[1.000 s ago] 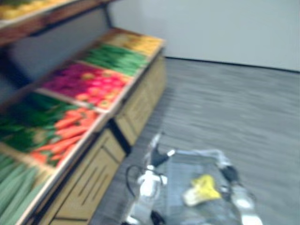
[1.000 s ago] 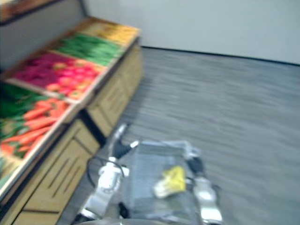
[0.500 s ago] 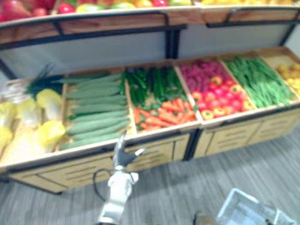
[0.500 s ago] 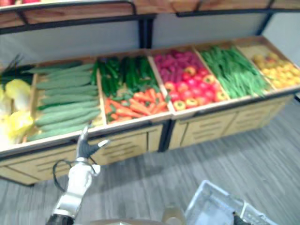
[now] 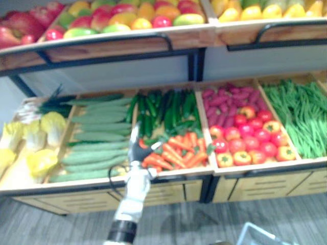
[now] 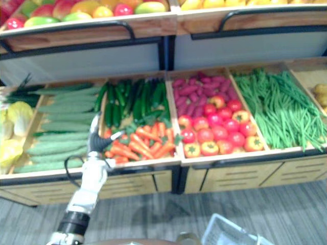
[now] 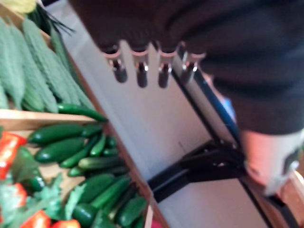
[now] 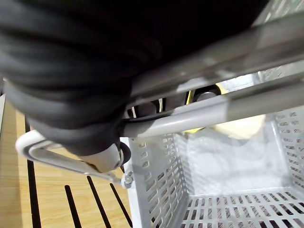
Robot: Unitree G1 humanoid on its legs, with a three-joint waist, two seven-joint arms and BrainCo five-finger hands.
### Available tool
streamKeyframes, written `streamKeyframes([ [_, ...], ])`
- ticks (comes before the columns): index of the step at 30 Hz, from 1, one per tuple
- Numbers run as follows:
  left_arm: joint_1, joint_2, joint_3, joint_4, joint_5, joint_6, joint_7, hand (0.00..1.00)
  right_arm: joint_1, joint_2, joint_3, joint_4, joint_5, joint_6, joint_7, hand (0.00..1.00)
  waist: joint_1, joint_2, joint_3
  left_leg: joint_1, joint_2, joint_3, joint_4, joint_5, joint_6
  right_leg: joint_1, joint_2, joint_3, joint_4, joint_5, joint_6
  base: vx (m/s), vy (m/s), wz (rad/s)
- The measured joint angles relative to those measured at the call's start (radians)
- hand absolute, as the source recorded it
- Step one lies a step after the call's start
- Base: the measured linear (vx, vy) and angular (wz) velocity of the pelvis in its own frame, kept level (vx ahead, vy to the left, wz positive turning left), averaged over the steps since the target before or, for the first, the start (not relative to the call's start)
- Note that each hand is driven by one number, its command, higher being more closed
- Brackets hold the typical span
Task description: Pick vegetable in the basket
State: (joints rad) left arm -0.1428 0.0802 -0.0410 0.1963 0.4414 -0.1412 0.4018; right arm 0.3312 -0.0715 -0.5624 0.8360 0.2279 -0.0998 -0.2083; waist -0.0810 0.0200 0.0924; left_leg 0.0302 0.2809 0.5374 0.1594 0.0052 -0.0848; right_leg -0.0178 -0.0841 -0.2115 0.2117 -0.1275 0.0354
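Left hand (image 5: 136,151) straight-fingered, spread, empty, raised just before carrots (image 5: 176,153), poised to reach; right hand (image 8: 90,61) curled round basket (image 8: 156,164) handle (image 8: 204,114), carrying it.

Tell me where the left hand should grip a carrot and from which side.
Probably round the middle of a top carrot, from above with the left hand: the carrots lie flat, heaped and touching, so only their upper sides are free.

shop | wooden produce display (image 6: 153,164) | carrots (image 6: 140,143) | tomatoes (image 6: 217,127) | fruit shelf (image 5: 117,38)
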Motion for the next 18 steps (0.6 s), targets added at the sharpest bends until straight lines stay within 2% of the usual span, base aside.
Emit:
streamKeyframes([
  [2,-0.028,0.023,-0.024,0.026,0.051,0.001,-0.001,0.00,-0.007,0.009,-0.016,0.003,-0.026,0.000,0.003,1.00,-0.001,-0.008,0.004,0.051,-0.018,0.046,-0.080,0.006,-0.022,-0.002,0.002,0.026,0.003,-0.001,0.001,0.10,0.108,-0.32],
  [6,-0.130,0.129,-0.094,0.120,0.157,0.009,-0.010,0.00,-0.070,0.040,-0.010,-0.001,-0.032,0.000,-0.001,1.00,-0.005,-0.038,0.043,0.056,-0.066,0.143,-0.170,0.016,-0.032,-0.086,-0.016,0.095,0.018,0.005,0.026,-0.04,0.129,-0.47],
  [7,-0.153,0.148,-0.106,0.146,0.172,0.021,-0.013,0.00,-0.079,0.039,0.010,-0.012,-0.031,0.000,-0.003,1.00,-0.008,-0.037,0.055,0.054,-0.080,0.168,-0.191,0.017,-0.031,-0.107,-0.021,0.115,0.015,0.013,0.038,-0.05,0.089,-0.38],
  [8,-0.172,0.163,-0.117,0.176,0.189,0.022,-0.013,0.00,-0.085,0.040,0.031,-0.034,-0.032,0.001,-0.006,1.00,-0.024,-0.030,0.060,0.036,-0.092,0.177,-0.205,0.018,-0.029,-0.132,-0.028,0.128,0.012,0.018,0.045,-0.04,0.078,-0.32],
  [11,-0.215,0.183,-0.127,0.218,0.213,0.029,-0.013,0.00,-0.093,0.041,0.065,-0.062,-0.032,0.002,-0.024,1.00,-0.031,-0.013,0.074,0.008,-0.105,0.219,-0.222,0.020,-0.026,-0.176,-0.028,0.162,-0.004,0.042,0.051,0.00,0.050,-0.34],
  [13,-0.264,0.198,-0.158,0.251,0.244,0.041,-0.015,0.00,-0.097,0.042,0.078,-0.094,-0.032,0.002,-0.032,1.00,-0.048,-0.002,0.091,-0.010,-0.112,0.223,-0.225,0.026,-0.020,-0.197,-0.030,0.166,-0.008,0.048,0.054,0.04,0.032,-0.09],
  [18,-0.308,0.214,-0.196,0.325,0.300,0.042,-0.024,0.00,-0.130,0.029,0.127,-0.143,-0.034,0.000,-0.037,1.00,-0.049,0.002,0.127,-0.011,-0.111,0.260,-0.217,0.026,-0.020,-0.224,-0.026,0.190,0.006,0.050,0.052,0.06,0.013,-0.13],
])
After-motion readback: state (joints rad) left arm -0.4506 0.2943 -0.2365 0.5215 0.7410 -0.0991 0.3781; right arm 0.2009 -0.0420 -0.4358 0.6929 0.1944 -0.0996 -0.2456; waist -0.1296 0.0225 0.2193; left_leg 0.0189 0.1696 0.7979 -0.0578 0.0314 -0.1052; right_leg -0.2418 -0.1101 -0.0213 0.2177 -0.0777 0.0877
